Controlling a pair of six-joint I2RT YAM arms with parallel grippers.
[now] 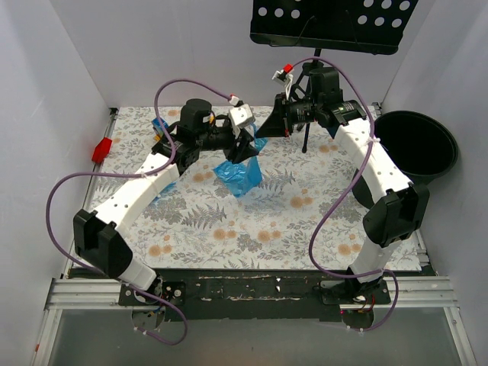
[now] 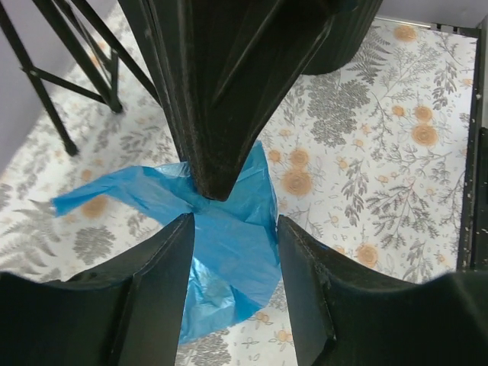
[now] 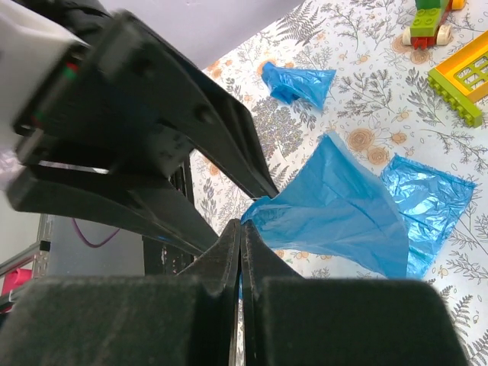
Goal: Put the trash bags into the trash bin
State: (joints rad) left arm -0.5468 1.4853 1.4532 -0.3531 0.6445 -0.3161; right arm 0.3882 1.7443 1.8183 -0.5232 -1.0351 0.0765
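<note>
A large loose blue trash bag [image 1: 238, 174] hangs over the table's middle, lifted by one corner. My right gripper [image 3: 242, 227] is shut on that corner; the bag [image 3: 335, 206] spreads away below it. My left gripper [image 2: 235, 221] is open, with its fingers either side of the bag [image 2: 229, 259] just below the right gripper's fingertips [image 2: 210, 175]. In the top view the two grippers meet, the left gripper [image 1: 245, 149] beside the right gripper [image 1: 263, 137]. A second flat blue bag [image 3: 427, 202] and a small blue wad [image 3: 297, 82] lie on the table. The black trash bin [image 1: 415, 145] stands at the right edge.
A black perforated music stand [image 1: 328, 27] on a tripod stands at the back, close behind the right wrist. Multicoloured toy blocks [image 3: 457, 72] lie on the floral cloth. White walls close in on three sides. A red clip [image 1: 101, 149] sits on the left wall.
</note>
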